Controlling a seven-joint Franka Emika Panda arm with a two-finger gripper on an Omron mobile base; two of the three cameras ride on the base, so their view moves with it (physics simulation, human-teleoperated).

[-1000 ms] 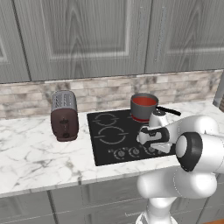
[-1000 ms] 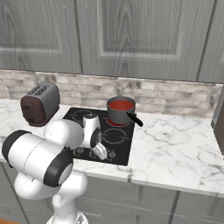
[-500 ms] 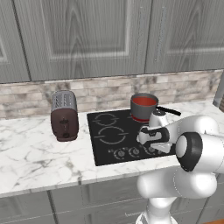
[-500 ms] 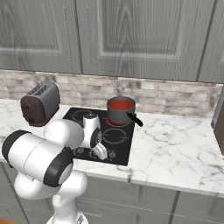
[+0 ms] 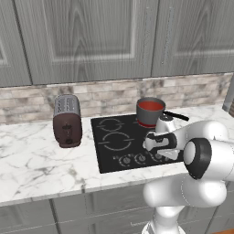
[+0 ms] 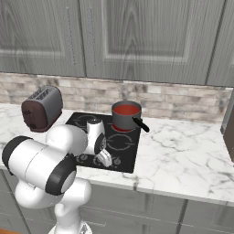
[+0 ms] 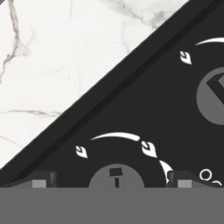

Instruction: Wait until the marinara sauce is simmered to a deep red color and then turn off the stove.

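1. Nothing has shifted since the earlier frames — arm, pan and toaster (image 5: pixel 67 120) sit where they were in both base views.
2. Sauce (image 5: pixel 150 106) fills the small grey pan (image 6: pixel 125 118) on the back burner of the stove (image 5: pixel 114 153), on the side away from the toaster; its black handle points away from the toaster too.
3. By colour, the sauce already reads as a solid red rather than orange, so the wait seems over or close to it — a judgement, not a certainty.
4. Gripper (image 7: pixel 111 183) hangs low over the front edge of the stove with jaws spread wide, grasping nothing.
5. In the hand view a round knob (image 7: pixel 116 178) lies between the two fingertips (image 7: pixel 43 179), with a second knob (image 7: pixel 213 97) further along the row and marble counter (image 7: pixel 52 65) beyond the stove's rim.
6. Left to do: close on that knob and turn it off. No contact with it shows yet.
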